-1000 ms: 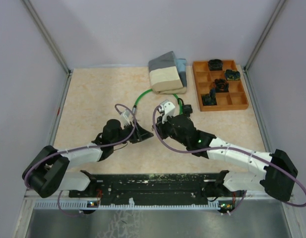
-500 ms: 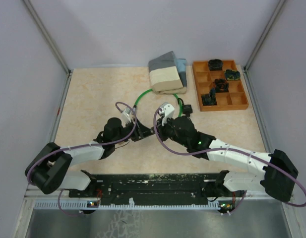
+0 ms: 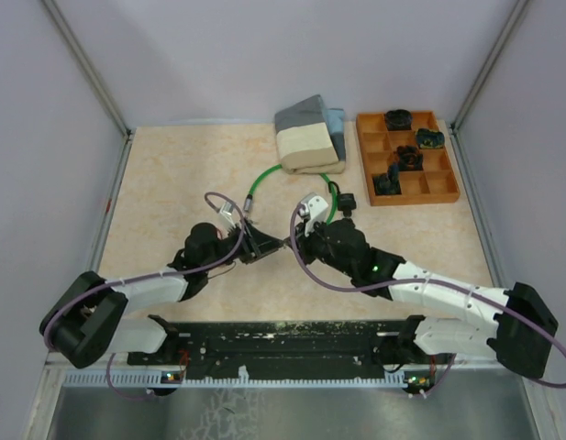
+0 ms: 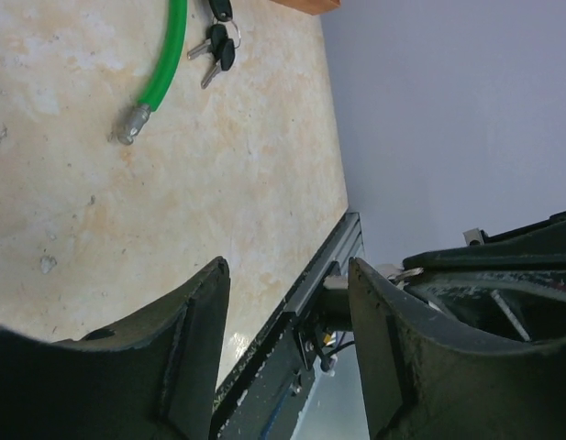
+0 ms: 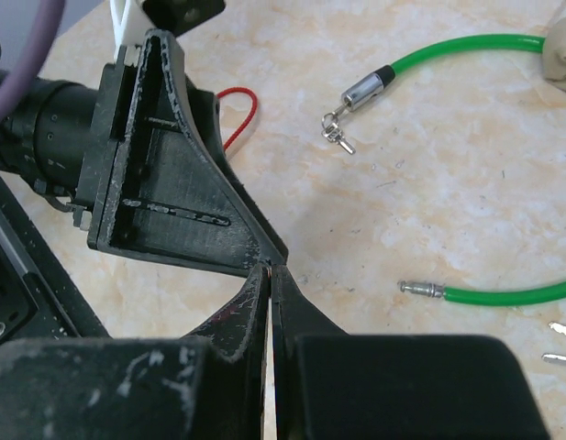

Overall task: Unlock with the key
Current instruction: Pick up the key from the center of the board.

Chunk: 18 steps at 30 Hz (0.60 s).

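The keys (image 4: 225, 55), probably light and stiff, lie flat on the desk (image 4: 172, 229) beside the green cable lock (image 4: 163, 64), best pinched by the black head; the left jaws stand half open and empty, the right jaws fully closed, holding a small, thin metal piece, probably a key.

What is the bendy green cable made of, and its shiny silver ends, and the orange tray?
The bendy green cable looks like a smooth, glossy plastic coat, maybe over wire. Its shiny silver end looks like polished metal: it glints. The orange tray looks matte, perhaps plastic or wood; I cannot tell which.
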{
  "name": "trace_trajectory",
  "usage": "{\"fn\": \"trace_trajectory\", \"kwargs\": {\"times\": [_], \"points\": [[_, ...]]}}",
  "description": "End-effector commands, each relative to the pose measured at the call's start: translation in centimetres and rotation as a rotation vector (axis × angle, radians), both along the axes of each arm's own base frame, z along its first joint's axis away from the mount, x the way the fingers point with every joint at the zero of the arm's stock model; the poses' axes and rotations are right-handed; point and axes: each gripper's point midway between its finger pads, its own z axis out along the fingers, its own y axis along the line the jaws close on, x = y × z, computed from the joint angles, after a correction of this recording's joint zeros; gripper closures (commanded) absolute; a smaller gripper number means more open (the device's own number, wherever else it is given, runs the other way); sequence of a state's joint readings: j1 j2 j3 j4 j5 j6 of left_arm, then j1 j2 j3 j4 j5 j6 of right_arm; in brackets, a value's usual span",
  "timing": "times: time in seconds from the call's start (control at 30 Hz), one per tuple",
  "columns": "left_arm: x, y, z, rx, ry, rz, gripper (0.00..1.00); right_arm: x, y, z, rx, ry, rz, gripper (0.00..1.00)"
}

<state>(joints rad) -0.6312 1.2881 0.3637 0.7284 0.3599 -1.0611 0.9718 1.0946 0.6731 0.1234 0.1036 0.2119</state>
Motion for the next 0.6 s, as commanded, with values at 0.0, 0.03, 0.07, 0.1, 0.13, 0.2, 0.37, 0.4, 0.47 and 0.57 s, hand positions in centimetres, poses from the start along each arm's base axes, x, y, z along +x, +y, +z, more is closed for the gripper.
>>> {"fn": "trace_trajectory", "kwargs": {"times": [0.0,0.03,0.07,0.1,0.13,0.2,0.37,0.4,0.47,0.57], "points": [[-0.5,1.0,1.0,-0.103,0.014,0.010,0.39,1.0,-0.7,2.7,0.070,-0.069,-0.058,1.00],[-0.7,1.2,1.3,-0.136,0.017,0.011,0.39,1.1,-0.8,2.9,0.085,-0.078,-0.066,1.00],[-0.9,1.4,1.3,-0.161,0.034,0.011,0.39,1.1,-0.8,3.1,0.104,-0.086,-0.069,1.00],[-1.1,1.4,1.5,-0.183,0.048,0.005,0.38,1.1,-0.8,3.0,0.118,-0.089,-0.070,1.00],[-1.2,1.3,1.7,-0.201,0.061,-0.004,0.37,1.1,-0.6,3.3,0.137,-0.097,-0.064,1.00],[-1.7,1.0,2.2,-0.238,0.093,-0.033,0.33,1.1,-0.2,3.4,0.155,-0.102,-0.056,1.00],[-2.4,1.1,3.8,-0.368,0.152,-0.046,0.28,1.1,0.4,3.2,0.187,-0.099,-0.047,1.00],[-2.4,1.2,3.8,-0.381,0.162,-0.044,0.27,1.1,0.5,3.1,0.194,-0.097,-0.044,1.00],[-2.4,1.1,3.7,-0.391,0.184,-0.047,0.26,1.1,0.7,3.3,0.213,-0.099,-0.040,1.00],[-2.4,0.9,3.9,-0.405,0.201,-0.056,0.26,1.0,1.3,3.3,0.228,-0.095,-0.020,1.00]]}}
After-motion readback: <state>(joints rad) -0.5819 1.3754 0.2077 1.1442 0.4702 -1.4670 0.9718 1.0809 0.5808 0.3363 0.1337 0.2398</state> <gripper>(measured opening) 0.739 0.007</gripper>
